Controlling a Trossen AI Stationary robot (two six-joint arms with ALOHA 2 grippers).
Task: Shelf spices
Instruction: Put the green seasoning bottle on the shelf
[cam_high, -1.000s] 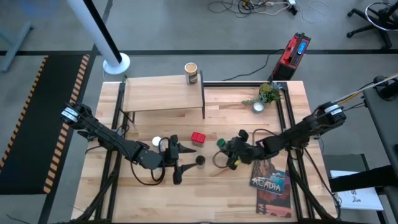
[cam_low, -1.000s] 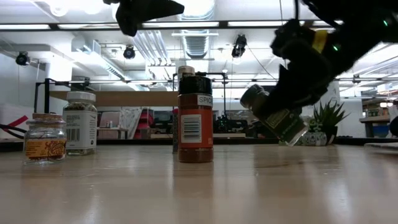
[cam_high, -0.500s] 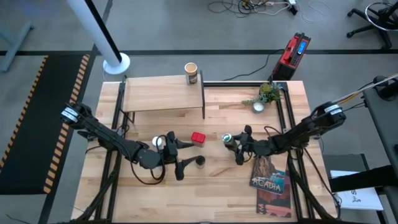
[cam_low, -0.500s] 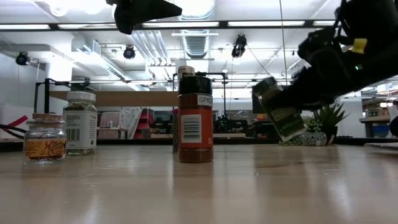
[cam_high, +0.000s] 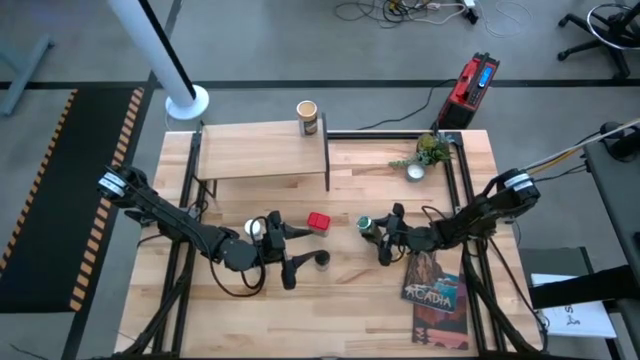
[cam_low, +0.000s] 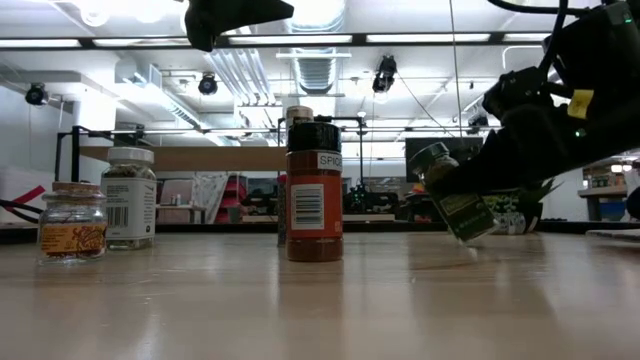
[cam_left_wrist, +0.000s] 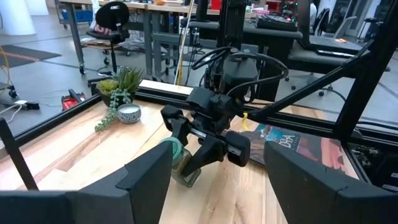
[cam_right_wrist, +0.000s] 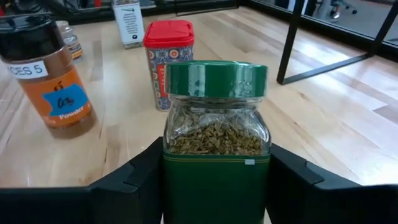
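Green-lidded jar (cam_right_wrist: 216, 134) lowered, clearly tilted, base about at the tabletop, right of the red square tin (cam_high: 318, 221).
Right gripper (cam_high: 381, 238) fingers clamp it; left gripper (cam_high: 288, 257) spread, idle. Shelf (cam_high: 262, 153) holds only the tan canister (cam_high: 308, 118).

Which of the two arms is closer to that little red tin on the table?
The left. Its end effector hangs open just beside the red tin, near the white-capped jar. The right end effector is farther off on the tin's other side, gripping the green-lidded jar.
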